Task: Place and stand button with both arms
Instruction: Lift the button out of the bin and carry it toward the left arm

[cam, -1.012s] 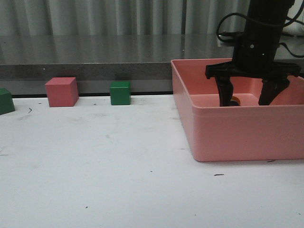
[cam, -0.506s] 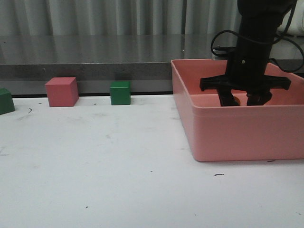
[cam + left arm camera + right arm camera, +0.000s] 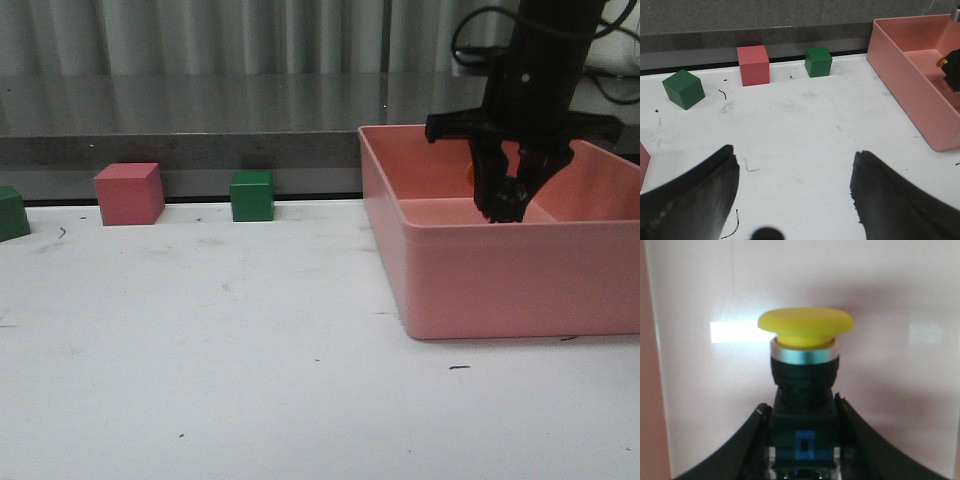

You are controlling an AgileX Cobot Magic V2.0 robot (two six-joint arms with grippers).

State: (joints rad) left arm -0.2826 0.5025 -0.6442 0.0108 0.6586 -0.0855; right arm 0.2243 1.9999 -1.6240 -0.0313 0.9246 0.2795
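Fingers (image 3: 760, 440) of the right black gripper (image 3: 510, 200) pinch the blocky base of the yellow-capped push button (image 3: 805, 365) inside the pink plastic bin (image 3: 480, 280). Left gripper (image 3: 795, 200) hangs spread nearby, empty. The shallow grip could let the button twist and drop.

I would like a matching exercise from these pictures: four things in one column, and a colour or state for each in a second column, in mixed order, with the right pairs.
Things:
1. button
2. left gripper
3. bin
4. cube next to the bin

States:
A. green, resting on the white table
B. open and holding nothing
C. pink, open at the top
D. clamped by its base in the right gripper, yellow cap pointing away from the fingers

Pairs: 1-D, 2-B, 3-C, 4-A
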